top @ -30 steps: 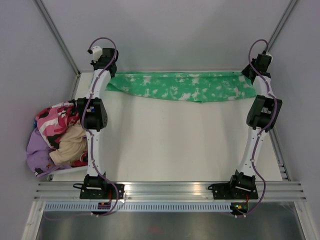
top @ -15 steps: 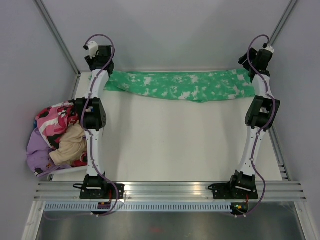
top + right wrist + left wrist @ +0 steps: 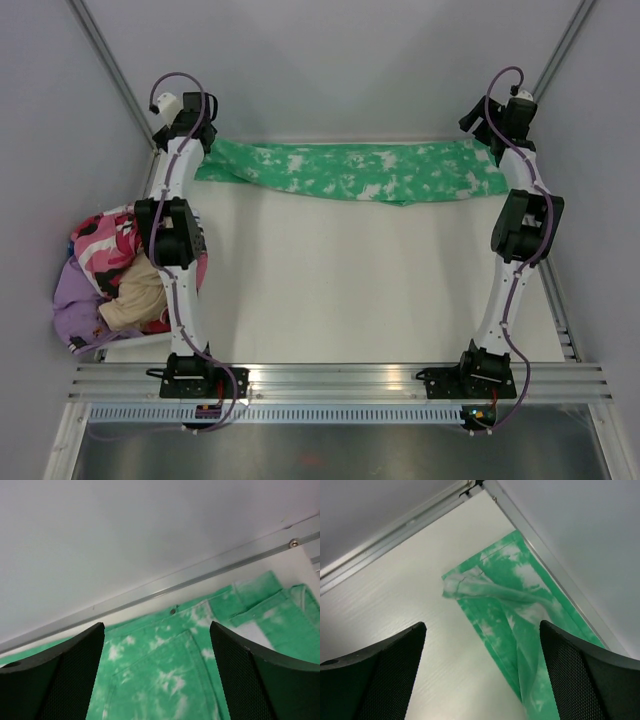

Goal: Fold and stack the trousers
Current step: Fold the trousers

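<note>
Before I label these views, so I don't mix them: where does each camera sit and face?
Top external: above, behind the bases, looking down on table, left arm, right arm, trousers.
Left wrist: down past the open left hand at the leg ends.
Right wrist: past the open right hand at the waist, back wall.
Shared by all: the trousers.

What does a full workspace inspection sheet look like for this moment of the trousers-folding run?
Surface: white table, no stains seen.
Job's things: trousers spread lengthwise along the far edge, not yet folded.
Clutter: pile of clothes at the table's left edge.
Grippers: left gripper and right gripper above the trousers' ends, jaws apart, holding nothing.
Cables: purple cables looped along both arms, clear of the cloth.
Surroundings: grey walls; aluminium rail at the near edge.
</note>
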Controlling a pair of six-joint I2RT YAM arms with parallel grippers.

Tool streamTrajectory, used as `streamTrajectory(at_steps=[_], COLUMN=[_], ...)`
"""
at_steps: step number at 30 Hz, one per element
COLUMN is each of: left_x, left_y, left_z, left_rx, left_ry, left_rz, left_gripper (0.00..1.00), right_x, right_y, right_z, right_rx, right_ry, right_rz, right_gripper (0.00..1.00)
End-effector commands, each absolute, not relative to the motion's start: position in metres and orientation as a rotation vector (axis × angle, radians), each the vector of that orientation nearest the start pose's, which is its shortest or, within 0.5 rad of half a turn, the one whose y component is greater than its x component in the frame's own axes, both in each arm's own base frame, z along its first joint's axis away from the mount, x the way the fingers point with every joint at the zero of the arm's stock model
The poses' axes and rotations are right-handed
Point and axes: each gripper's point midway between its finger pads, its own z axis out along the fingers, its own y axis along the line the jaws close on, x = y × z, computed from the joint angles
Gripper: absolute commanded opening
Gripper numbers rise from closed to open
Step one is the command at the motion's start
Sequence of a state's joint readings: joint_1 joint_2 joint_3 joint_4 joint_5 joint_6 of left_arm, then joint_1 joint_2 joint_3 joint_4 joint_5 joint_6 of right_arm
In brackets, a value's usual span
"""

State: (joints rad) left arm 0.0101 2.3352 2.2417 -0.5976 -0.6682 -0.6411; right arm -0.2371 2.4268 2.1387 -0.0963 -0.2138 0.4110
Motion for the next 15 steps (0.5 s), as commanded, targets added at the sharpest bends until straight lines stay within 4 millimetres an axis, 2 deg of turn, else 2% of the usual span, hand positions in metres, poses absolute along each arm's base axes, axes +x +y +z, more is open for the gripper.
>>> streamTrajectory(at_steps=[1,5,6,9,10,12,13,15], left_x=[0.575,0.568,0.571,0.57,0.569,0.566,0.568,0.567], left_y=[0.094,0.106,0.107,0.101,0.097,0.086,0.082,0.073], left_z=[0.195,0.214,0.23,0.229,0.224,0.198,0.184,0.16], left_rx=[-1.21,-1.267,-1.255,-1.269,-1.305,-1.356,-1.404,-1.471], left_ry=[1.826,1.77,1.723,1.723,1.726,1.777,1.78,1.804], left_rz=[0.211,0.097,0.064,0.022,-0.007,-0.059,-0.091,-0.132], left_gripper=[1.0,1.0,1.0,0.98,0.96,0.91,0.84,0.77], right_x=[0.658,0.641,0.64,0.638,0.638,0.638,0.638,0.638], right_y=[-0.087,-0.083,-0.083,-0.081,-0.081,-0.08,-0.08,-0.082], right_z=[0.207,0.193,0.192,0.182,0.181,0.178,0.18,0.179], right_rx=[0.378,0.375,0.379,0.402,0.403,0.408,0.409,0.416], right_ry=[1.846,1.899,1.904,1.922,1.923,1.927,1.925,1.925], right_rz=[0.345,0.318,0.319,0.336,0.338,0.345,0.345,0.333], right_gripper=[0.92,0.92,0.92,0.92,0.92,0.92,0.92,0.92])
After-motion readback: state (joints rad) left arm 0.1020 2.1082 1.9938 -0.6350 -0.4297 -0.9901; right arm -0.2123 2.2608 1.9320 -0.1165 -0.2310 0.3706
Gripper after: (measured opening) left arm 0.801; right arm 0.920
